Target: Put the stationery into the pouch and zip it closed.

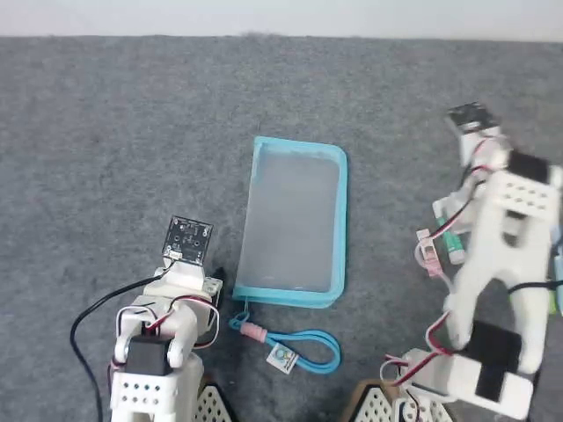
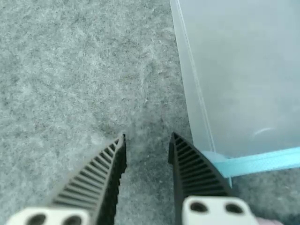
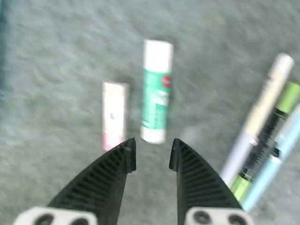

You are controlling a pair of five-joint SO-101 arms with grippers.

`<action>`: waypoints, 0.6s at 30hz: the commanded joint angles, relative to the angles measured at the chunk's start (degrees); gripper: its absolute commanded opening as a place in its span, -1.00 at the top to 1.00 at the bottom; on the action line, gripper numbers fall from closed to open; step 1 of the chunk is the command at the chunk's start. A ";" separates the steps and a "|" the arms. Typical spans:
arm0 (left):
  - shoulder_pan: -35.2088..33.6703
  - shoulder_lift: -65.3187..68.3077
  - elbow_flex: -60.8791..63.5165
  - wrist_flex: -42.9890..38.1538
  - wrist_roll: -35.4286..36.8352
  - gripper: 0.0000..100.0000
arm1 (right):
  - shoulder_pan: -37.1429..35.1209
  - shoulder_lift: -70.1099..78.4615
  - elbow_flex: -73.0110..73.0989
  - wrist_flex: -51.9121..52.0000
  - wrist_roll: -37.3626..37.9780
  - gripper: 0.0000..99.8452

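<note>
Grey felt-like table top. Clear pouch with blue edging lies flat mid-table, blue strap at its near corner. Left gripper spread, empty, just beside pouch corner. Right gripper spread, empty, above glue stick and pink eraser. Pens near these, all well apart from pouch.

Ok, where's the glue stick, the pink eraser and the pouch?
glue stick (image 3: 156,91), right wrist view, on its green label.
pink eraser (image 3: 114,112), right wrist view, on its middle.
pouch (image 1: 299,220), high view, on its clear front.
</note>
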 commanded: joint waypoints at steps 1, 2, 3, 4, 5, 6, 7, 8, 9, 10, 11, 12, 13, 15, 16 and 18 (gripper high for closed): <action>-0.26 0.09 -0.31 0.35 -0.35 0.71 | -3.82 -3.03 2.81 -5.41 -3.69 0.76; -0.26 0.09 -0.31 0.35 -0.35 0.71 | -4.09 -2.07 2.81 -6.29 -4.31 0.76; -0.26 0.09 -0.31 0.35 -0.35 0.71 | -4.18 -0.75 2.46 -7.25 -4.84 0.75; -0.26 0.09 -0.31 0.35 -0.35 0.71 | -4.09 0.84 1.76 -8.13 -5.36 0.75; -0.26 0.09 -0.31 0.35 -0.35 0.71 | -3.74 2.59 0.97 -8.66 -5.36 0.75; -0.26 0.09 -0.31 0.35 -0.35 0.71 | -3.12 4.70 -0.09 -9.10 -5.36 0.75; -0.26 0.09 -0.31 0.35 -0.35 0.71 | -2.51 6.99 -1.32 -9.36 -5.45 0.75; -0.26 0.09 -0.31 0.35 -0.35 0.71 | -1.80 9.36 -2.64 -9.36 -5.45 0.75; -0.26 0.09 -0.31 0.35 -0.35 0.71 | -1.19 11.82 -4.13 -9.36 -5.36 0.75; -0.26 0.09 -0.31 0.35 -0.35 0.71 | -0.66 14.20 -5.63 -9.27 -5.19 0.75; -0.26 0.09 -0.31 0.35 -0.35 0.71 | -0.22 16.48 -6.95 -9.19 -5.19 0.75; -0.26 0.09 -0.31 0.35 -0.35 0.71 | 0.13 18.42 -8.00 -9.19 -5.19 0.75; -0.26 0.09 -0.31 0.35 -0.35 0.71 | 0.48 20.26 -8.97 -9.19 -5.19 0.75; -0.26 0.09 -0.31 0.35 -0.35 0.71 | 0.75 23.34 -10.11 -9.19 -5.19 0.75; -0.26 0.09 -0.31 0.35 -0.35 0.71 | 0.75 24.40 -10.46 -9.27 -5.10 0.75; -0.26 0.09 -0.31 0.35 -0.35 0.71 | 0.75 26.24 -10.64 -10.24 -5.10 0.75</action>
